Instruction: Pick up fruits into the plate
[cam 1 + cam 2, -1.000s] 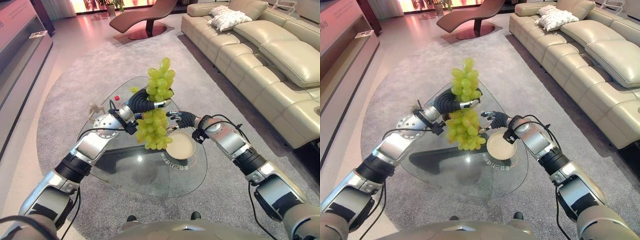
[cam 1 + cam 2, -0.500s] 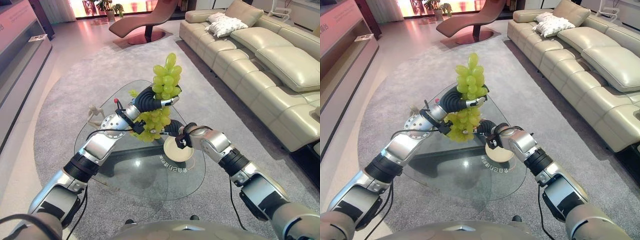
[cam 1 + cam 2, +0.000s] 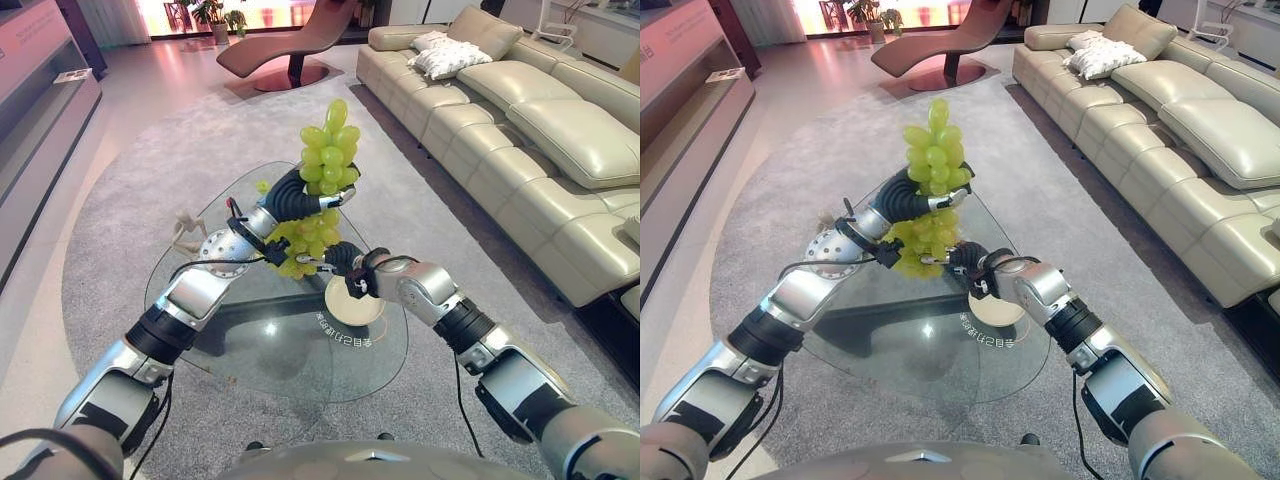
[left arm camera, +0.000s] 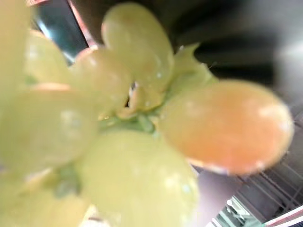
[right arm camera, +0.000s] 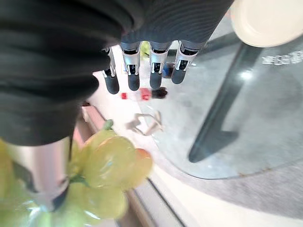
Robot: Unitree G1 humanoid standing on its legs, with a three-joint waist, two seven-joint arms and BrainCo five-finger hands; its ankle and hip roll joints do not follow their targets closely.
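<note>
Grapes (image 3: pixel 328 150), a green bunch, gripped in the left hand's (image 3: pixel 300 196) curled fingers above a glass table (image 3: pixel 250 340). Right hand (image 3: pixel 340 260), fingers straight, beside a cream plate (image 3: pixel 360 305); table print unreadable.

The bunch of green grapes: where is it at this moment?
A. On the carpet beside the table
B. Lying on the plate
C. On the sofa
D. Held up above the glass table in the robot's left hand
D: the left hand is closed round the bunch of green grapes, lifted above the glass table, with the plate bare.
</note>
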